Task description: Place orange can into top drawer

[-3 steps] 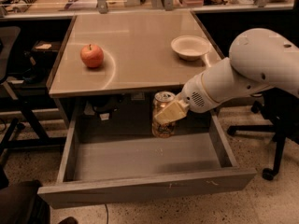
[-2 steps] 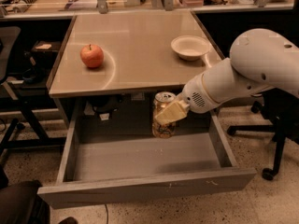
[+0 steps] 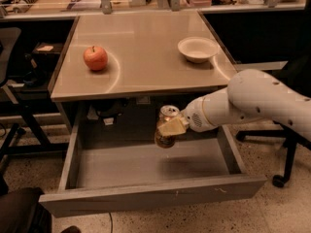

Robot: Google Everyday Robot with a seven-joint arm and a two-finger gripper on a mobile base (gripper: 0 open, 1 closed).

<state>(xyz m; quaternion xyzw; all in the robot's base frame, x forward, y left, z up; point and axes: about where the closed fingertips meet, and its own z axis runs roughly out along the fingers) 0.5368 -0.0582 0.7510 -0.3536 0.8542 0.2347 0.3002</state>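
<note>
The orange can (image 3: 166, 115) stands upright in my gripper (image 3: 170, 127), silver top up, held over the back middle of the top drawer (image 3: 146, 164). The gripper is shut on the can, with one cream finger pad (image 3: 171, 127) across its side. The can hangs just in front of the tabletop edge, above the drawer's grey floor; I cannot tell whether its base touches the floor. The drawer is pulled fully open. My white arm (image 3: 252, 103) reaches in from the right.
A red apple (image 3: 95, 58) sits on the beige tabletop (image 3: 141, 57) at left and a cream bowl (image 3: 197, 49) at right. Black chairs stand at left (image 3: 14, 81) and right (image 3: 291, 130). The drawer's front panel (image 3: 155, 196) juts toward me.
The can and gripper have stayed over the back middle of the open drawer; they have moved lower.
</note>
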